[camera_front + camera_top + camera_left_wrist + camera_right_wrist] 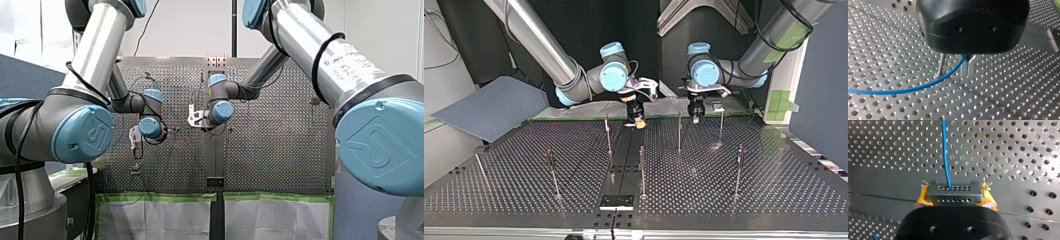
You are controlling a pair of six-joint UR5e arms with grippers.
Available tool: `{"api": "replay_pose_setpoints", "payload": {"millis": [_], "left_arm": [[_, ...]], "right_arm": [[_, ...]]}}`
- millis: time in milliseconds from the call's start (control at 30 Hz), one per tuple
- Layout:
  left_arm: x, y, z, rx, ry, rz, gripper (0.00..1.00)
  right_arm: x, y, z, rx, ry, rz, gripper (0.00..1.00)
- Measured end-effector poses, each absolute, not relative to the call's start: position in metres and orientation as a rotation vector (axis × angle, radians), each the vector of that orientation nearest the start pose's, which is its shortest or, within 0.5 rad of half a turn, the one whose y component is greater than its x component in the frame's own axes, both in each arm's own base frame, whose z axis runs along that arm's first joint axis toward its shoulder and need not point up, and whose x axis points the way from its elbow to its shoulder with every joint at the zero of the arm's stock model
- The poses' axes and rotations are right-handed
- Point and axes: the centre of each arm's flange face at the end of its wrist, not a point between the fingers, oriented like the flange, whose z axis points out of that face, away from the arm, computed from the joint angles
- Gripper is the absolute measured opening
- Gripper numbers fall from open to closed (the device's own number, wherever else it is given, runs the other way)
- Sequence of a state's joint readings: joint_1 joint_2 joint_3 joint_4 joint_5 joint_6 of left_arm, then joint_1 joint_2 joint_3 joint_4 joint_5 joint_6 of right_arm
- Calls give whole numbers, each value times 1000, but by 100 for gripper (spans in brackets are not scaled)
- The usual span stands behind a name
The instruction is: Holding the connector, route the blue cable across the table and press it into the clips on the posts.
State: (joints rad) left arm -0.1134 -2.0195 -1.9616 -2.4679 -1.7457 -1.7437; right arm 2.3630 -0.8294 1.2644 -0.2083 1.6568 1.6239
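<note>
My right gripper point(955, 198) is shut on a dark grey connector point(953, 191), held between its yellow pads point(921, 198). The blue cable point(945, 150) leaves the connector's face and runs straight ahead over the perforated table. My left gripper point(968, 73) has its metal fingers point(964, 68) shut on the blue cable point(910, 88), just above the table and beside a thin post point(941, 65). From there the cable trails away to one side. In the top view my right gripper point(639, 122) hangs near the table's far edge at the middle, and my left gripper point(695, 118) to its right.
Several thin upright posts stand on the perforated table point(724, 190), among them one point(607, 134) near my right gripper, one point(679, 131) near my left gripper, and one point(642, 170) at the middle. A dark centre strip point(624, 150) runs towards a black bracket point(616, 201).
</note>
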Motion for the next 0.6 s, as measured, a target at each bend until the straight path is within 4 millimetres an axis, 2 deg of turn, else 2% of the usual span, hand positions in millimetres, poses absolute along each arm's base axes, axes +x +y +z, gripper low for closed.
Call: {"api": "replay_pose_setpoints", "payload": {"millis": [300,600], "left_arm": [[539,-163,158,-190,1670,-66,0],[552,-151,165,-191,1651,-77,0]], "right_arm": [[591,-428,189,1900,-935,1554,0],[579,-447,190,1873,-955,1550,0]]}}
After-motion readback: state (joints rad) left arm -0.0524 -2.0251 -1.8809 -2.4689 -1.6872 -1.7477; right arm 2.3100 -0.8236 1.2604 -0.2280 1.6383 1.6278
